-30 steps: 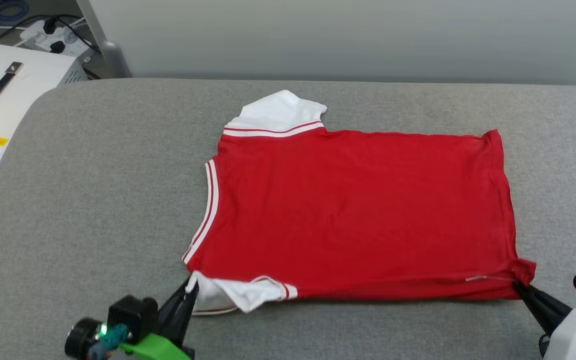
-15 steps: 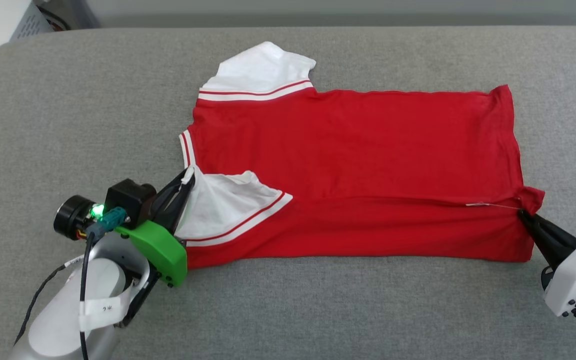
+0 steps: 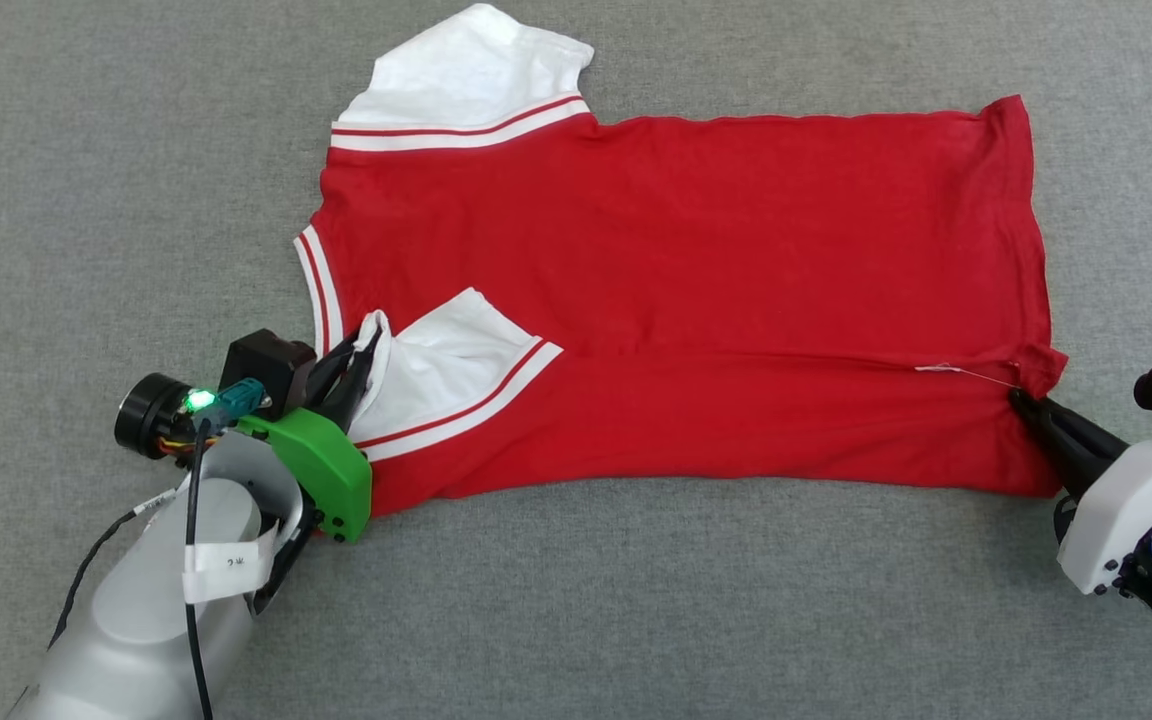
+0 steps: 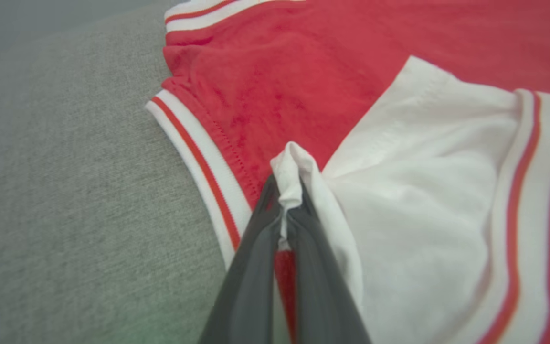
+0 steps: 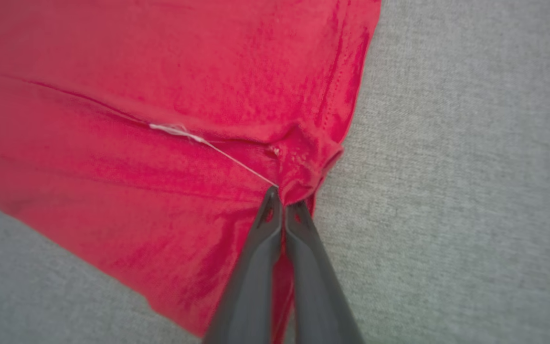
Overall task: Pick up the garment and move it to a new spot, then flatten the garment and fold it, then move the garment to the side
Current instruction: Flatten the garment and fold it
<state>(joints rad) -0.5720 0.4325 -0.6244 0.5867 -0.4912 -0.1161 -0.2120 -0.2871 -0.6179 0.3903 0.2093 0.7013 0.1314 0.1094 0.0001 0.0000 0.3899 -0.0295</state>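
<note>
"While the left gripper pinches the folded-in white sleeve, what's the right gripper doing?"
"Clamped on the hem corner — the bright red thin-fabric T-shirt lies between them on grey woven cloth."

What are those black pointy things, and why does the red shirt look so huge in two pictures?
It's a robot with two arms. One picture comes from a camera on its head, looking down at a grey padded surface where a red T-shirt lies. The black things are its grippers, like tweezers. The left gripper pinches a white sleeve, folded onto the red part; the right gripper pinches the shirt's bottom corner. The other two pictures come from small cameras on each wrist, very close, so the shirt looks huge.
</note>
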